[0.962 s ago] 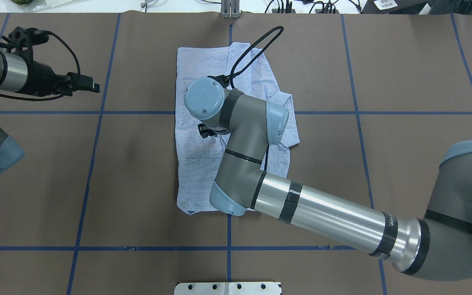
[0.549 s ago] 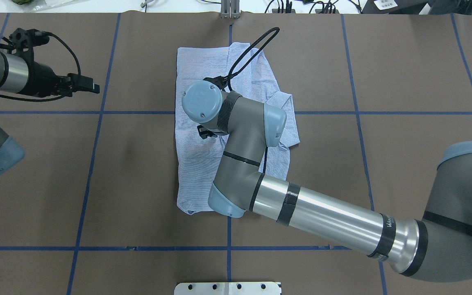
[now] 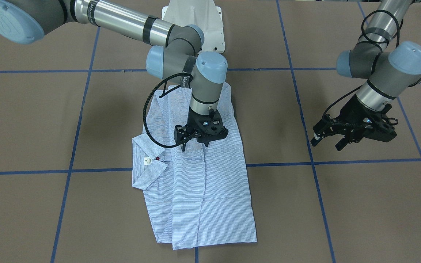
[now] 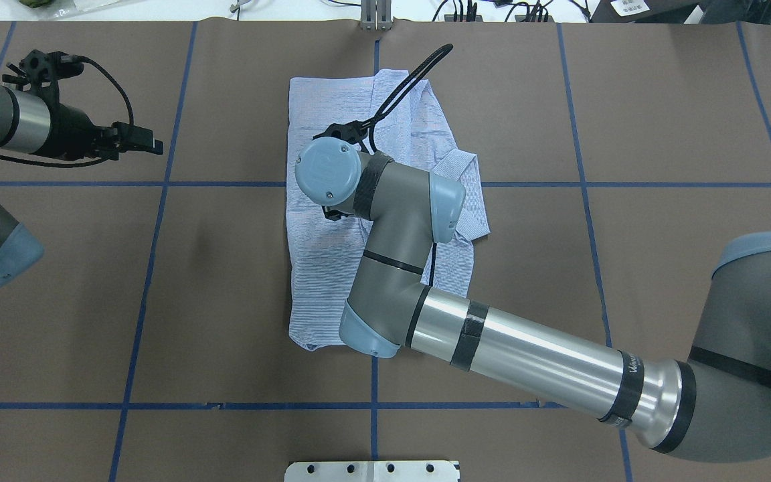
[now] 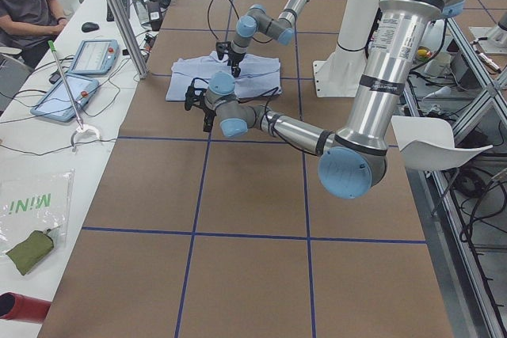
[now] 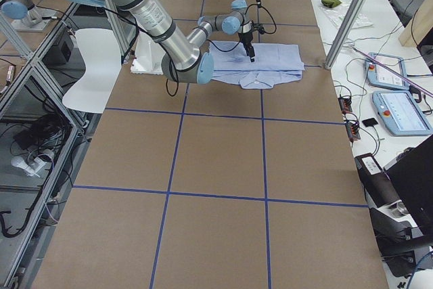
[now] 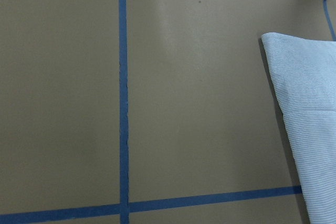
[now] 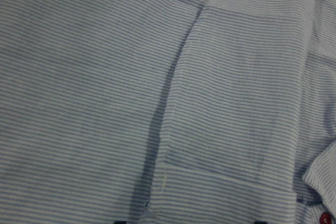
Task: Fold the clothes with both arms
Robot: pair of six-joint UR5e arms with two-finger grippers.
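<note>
Near the middle of the table (image 4: 660, 100), closer to its far edge than to the robot's edge: a light blue, finely striped shirt (image 4: 328, 268). Folded into a long, narrow rectangle, lying flat, lengthwise from the far edge toward the robot. Crosses blue tape lines (image 4: 151, 268) marking the brown surface into squares. Collar (image 3: 143, 146) jutting out toward the table's right edge, with a small white label (image 3: 147, 160) and a red button (image 3: 157, 158) beside it.

Directly over the middle of the shirt: right gripper (image 3: 195, 147), pointing straight down, fingers spread with nothing between them. Tips very close to the cloth; cannot tell whether touching. Reached there by the right arm (image 4: 526, 348), stretching in from the table's near right corner, with a black cable (image 3: 145, 109) looping off the wrist. Right wrist view filled with striped cloth and a seam down its middle.

Well apart from the shirt, toward the table's left edge: left gripper (image 3: 325, 145), held above bare table, fingers also parted and empty. Left wrist view: tape lines, and one edge of the shirt at the right.
</note>
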